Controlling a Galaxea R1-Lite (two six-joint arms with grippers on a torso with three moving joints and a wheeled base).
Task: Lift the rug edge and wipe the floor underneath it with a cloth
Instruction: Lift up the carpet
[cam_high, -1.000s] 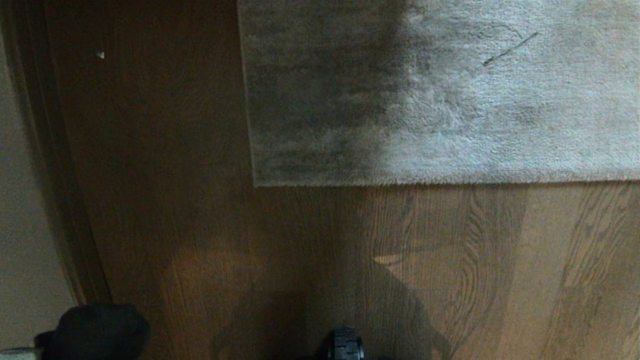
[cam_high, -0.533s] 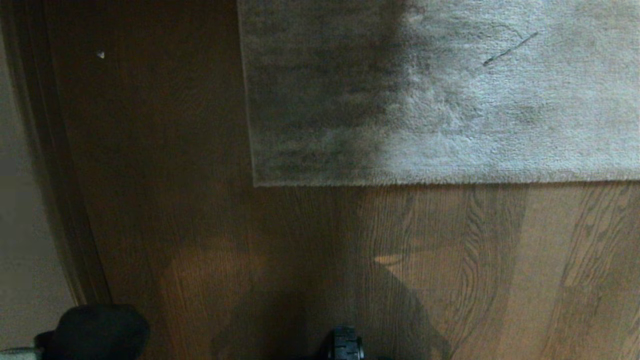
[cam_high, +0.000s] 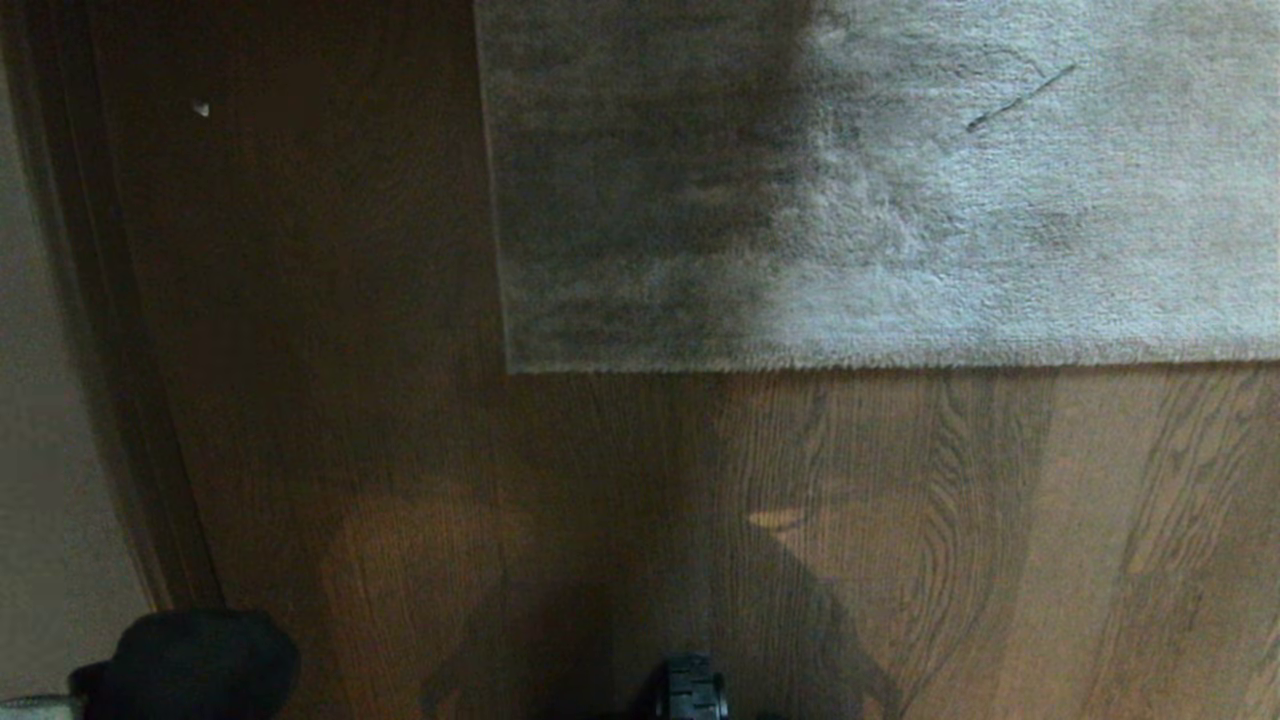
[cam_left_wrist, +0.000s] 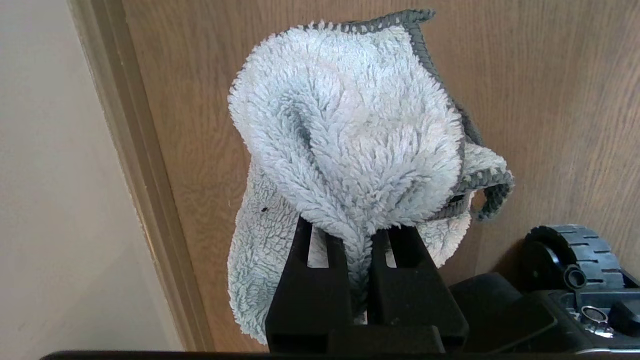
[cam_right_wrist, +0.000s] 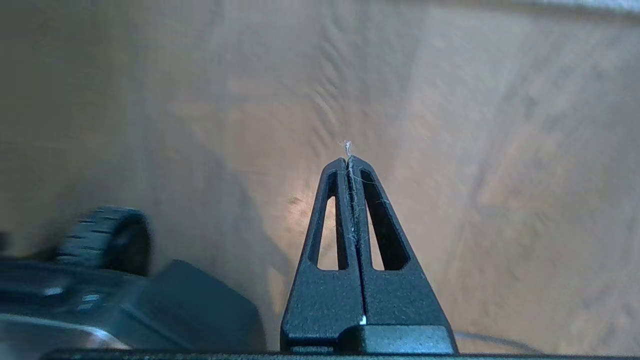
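The rug (cam_high: 900, 200) lies flat on the floor (cam_high: 350, 350), filling the upper right of the head view. The rug edge (cam_high: 900, 365) runs straight across, ending in a square corner (cam_high: 512, 366). In the left wrist view, my left gripper (cam_left_wrist: 356, 235) is shut on the cloth (cam_left_wrist: 350, 135), a fluffy pale rag with a grey stitched border that bunches beyond the fingers above the floor (cam_left_wrist: 550, 75). My right gripper (cam_right_wrist: 348, 160) is shut and holds nothing; a wisp of lint clings to its tips. It hangs over bare floor (cam_right_wrist: 475, 150). Neither gripper shows in the head view.
A wall with a baseboard (cam_high: 100, 400) runs along the left, also close beside the cloth as a baseboard (cam_left_wrist: 135, 175). My base's black wheel (cam_high: 690, 688) sits at the near edge. A white speck (cam_high: 201, 108) lies on the floor; a dark streak (cam_high: 1020, 98) marks the rug.
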